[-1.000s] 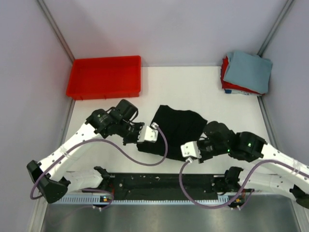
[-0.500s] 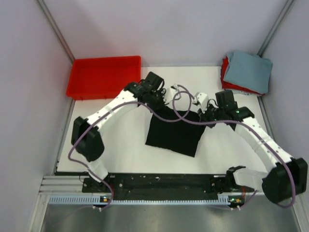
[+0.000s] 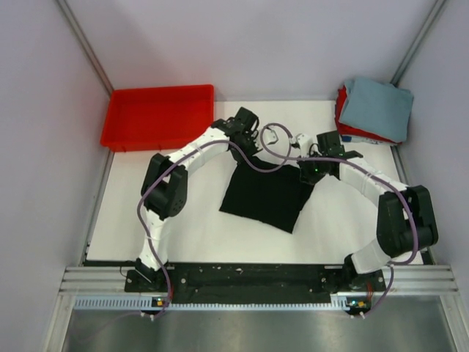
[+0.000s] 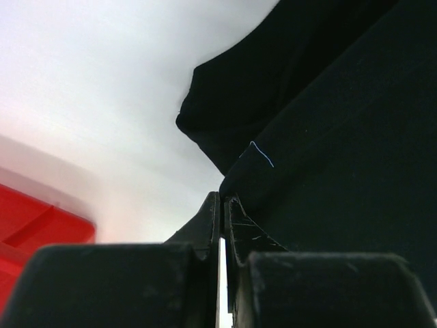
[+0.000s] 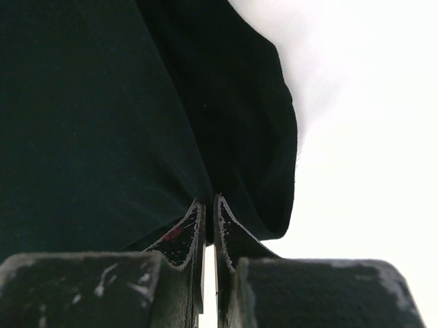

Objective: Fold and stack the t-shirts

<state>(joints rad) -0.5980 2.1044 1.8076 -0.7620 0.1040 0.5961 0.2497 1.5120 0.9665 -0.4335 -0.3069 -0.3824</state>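
Black t-shirt (image 3: 265, 198) lies folded into a rough, tilted square.

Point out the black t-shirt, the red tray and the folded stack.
black t-shirt (image 3: 265, 198), top view, middle of the cloth
red tray (image 3: 157, 117), top view, bare floor
folded stack (image 3: 375, 108), top view, grey-blue top shirt

1. Left arm (image 3: 198, 150), bolted at the left end of the base rail (image 3: 249, 279): white shells on the long links, bulky black housings at the joints.
2. Right arm (image 3: 366, 180), at the rail's right end: same white-and-black build.
3. Purple-grey cables (image 3: 265, 152) in loose loops off both arms, far from the rail, beside small white wrist blocks (image 3: 272, 136).
4. Left hand (image 4: 220, 205): matte black, blocky body, two thin tapered fingers (image 4: 208, 229).
5. Right hand (image 5: 208, 205): same black shape, pale scuffs and flecks, a red smear inside one finger (image 5: 179, 236).
6. Tiny lights (image 3: 157, 301) just below each rail end.
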